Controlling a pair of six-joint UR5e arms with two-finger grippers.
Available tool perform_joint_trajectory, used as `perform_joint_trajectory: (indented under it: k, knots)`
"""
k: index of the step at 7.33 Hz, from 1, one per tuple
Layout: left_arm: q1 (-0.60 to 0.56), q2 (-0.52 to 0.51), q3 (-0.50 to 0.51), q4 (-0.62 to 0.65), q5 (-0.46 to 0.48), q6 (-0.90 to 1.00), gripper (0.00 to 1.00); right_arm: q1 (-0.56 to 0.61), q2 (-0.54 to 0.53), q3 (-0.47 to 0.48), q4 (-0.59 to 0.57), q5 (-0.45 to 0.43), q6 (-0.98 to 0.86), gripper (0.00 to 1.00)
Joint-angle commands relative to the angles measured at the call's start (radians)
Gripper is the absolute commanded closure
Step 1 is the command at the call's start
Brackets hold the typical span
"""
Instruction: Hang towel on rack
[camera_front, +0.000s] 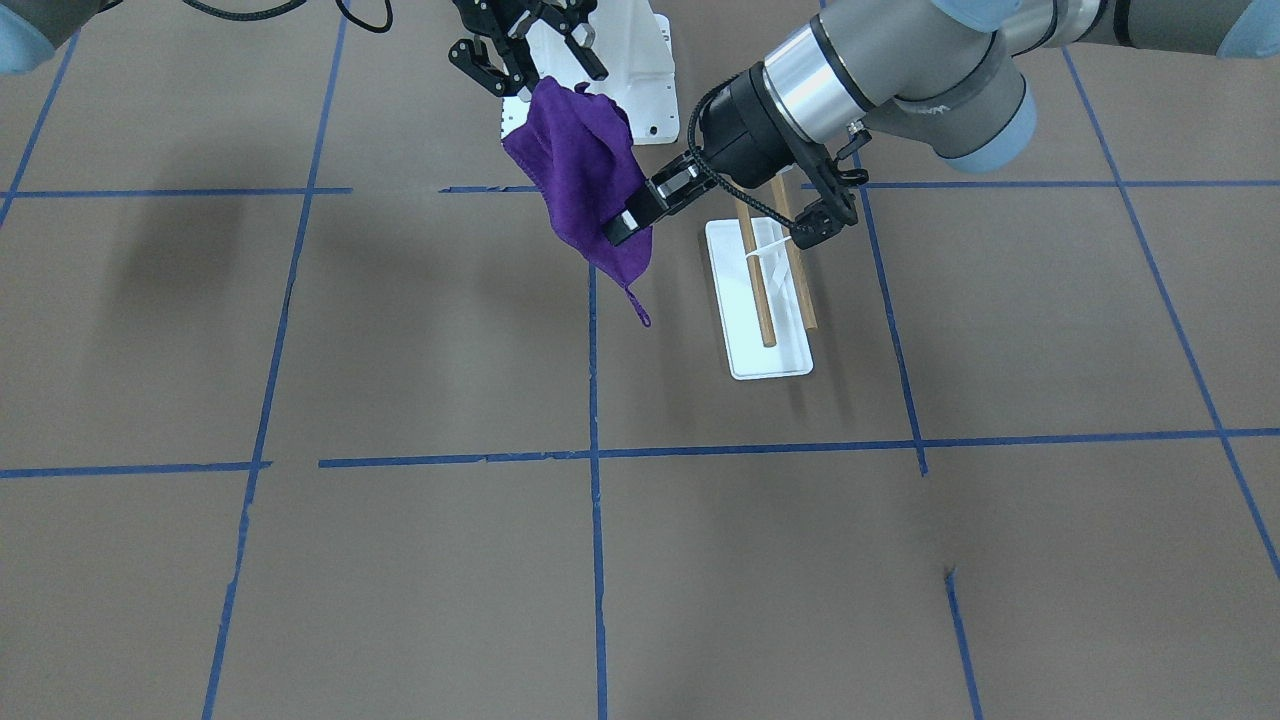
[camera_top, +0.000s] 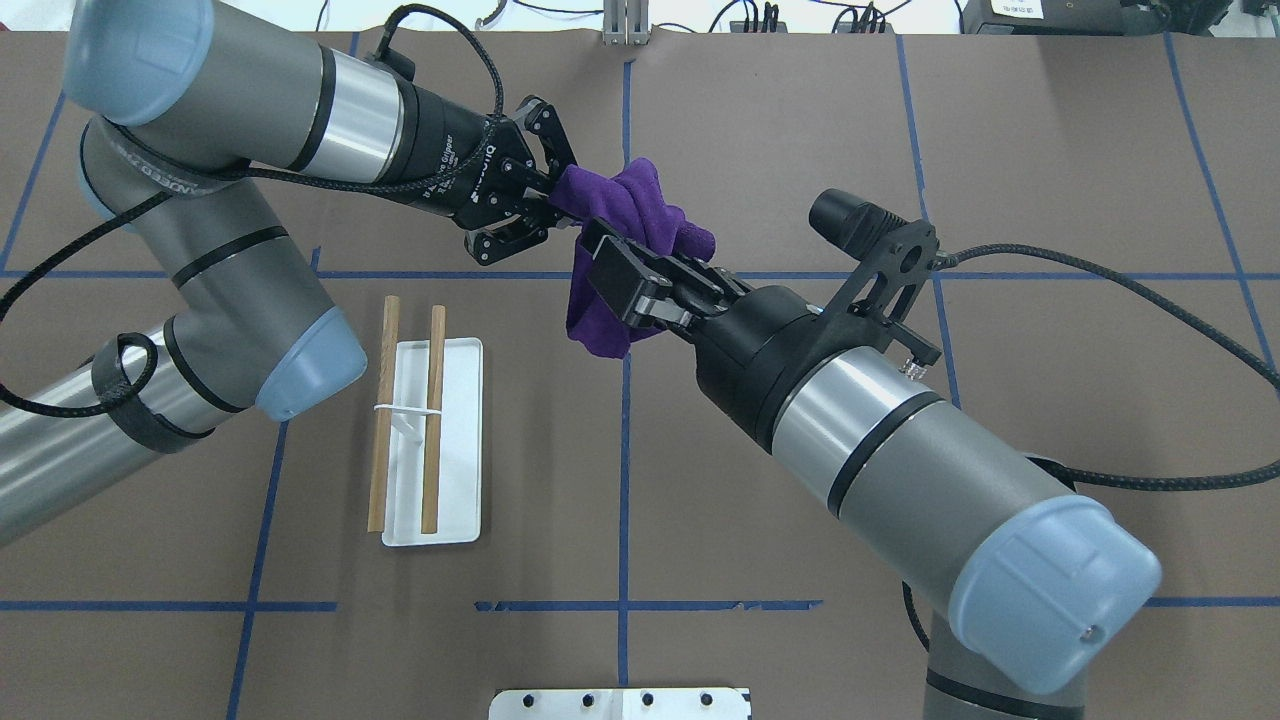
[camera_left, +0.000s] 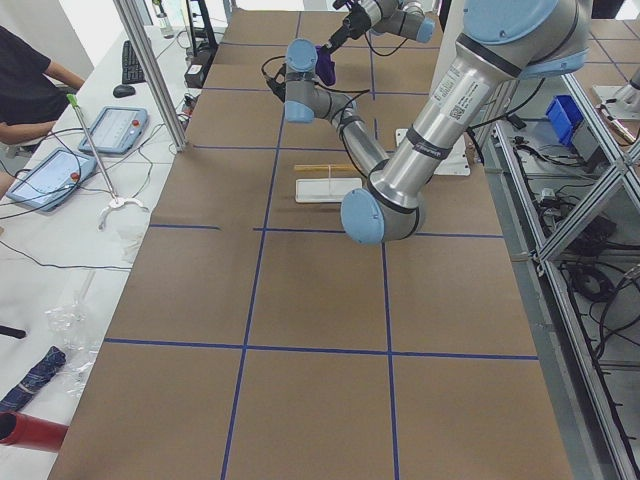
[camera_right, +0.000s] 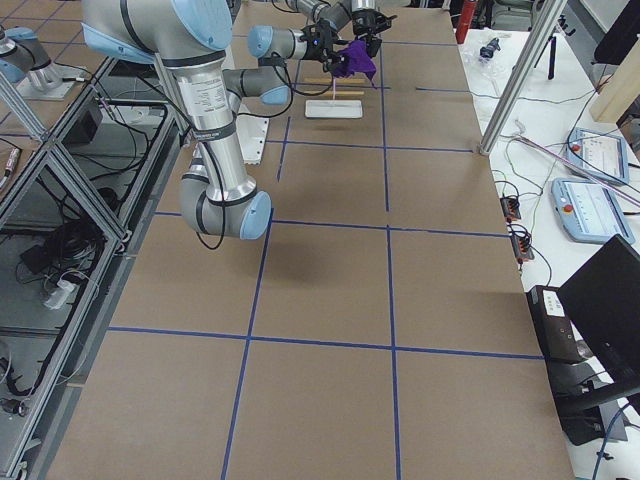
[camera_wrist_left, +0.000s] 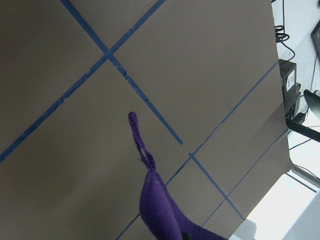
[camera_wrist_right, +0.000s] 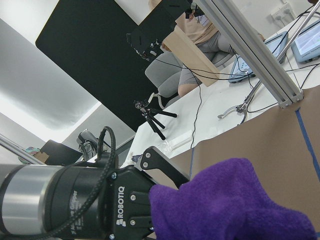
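Note:
A purple towel (camera_front: 580, 170) hangs in the air between both grippers, its loop tag dangling at the bottom. My left gripper (camera_front: 628, 225) is shut on the towel's side edge; it also shows in the overhead view (camera_top: 562, 195). My right gripper (camera_top: 615, 275) is opening on another part of the towel (camera_top: 640, 205), higher up. The rack (camera_front: 765, 290), a white tray base (camera_top: 460, 500) with two wooden dowels, stands bare on the table beside and below the left wrist. The towel is apart from it. The wrist views show the towel close up (camera_wrist_left: 160, 210) (camera_wrist_right: 235, 200).
A white metal pedestal (camera_front: 640, 70) with bolt holes stands at the robot's edge of the table, behind the right gripper. Blue tape lines cross the brown table. An operator (camera_left: 25, 85) and tablets are beyond the table's far edge.

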Motion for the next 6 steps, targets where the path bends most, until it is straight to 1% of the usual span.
perform_joint_trajectory:
  k: [1, 3, 4, 6]
  knots:
    - [-0.005, 0.001, -0.013, 0.002, 0.003, -0.013, 1.0, -0.027, -0.003, 0.012, 0.0, 0.0, -0.006, 0.0]
    - [-0.02, 0.002, -0.013, 0.002, 0.003, -0.011, 1.0, -0.08, -0.031, 0.053, -0.009, 0.001, -0.008, 0.0]
    - [-0.032, 0.002, -0.013, 0.004, 0.001, -0.011, 1.0, -0.113, -0.078, 0.099, -0.011, 0.003, -0.009, 0.0]
    - [-0.054, 0.001, -0.013, 0.004, 0.0, -0.008, 1.0, -0.145, -0.257, 0.215, -0.009, 0.01, -0.012, 0.0]
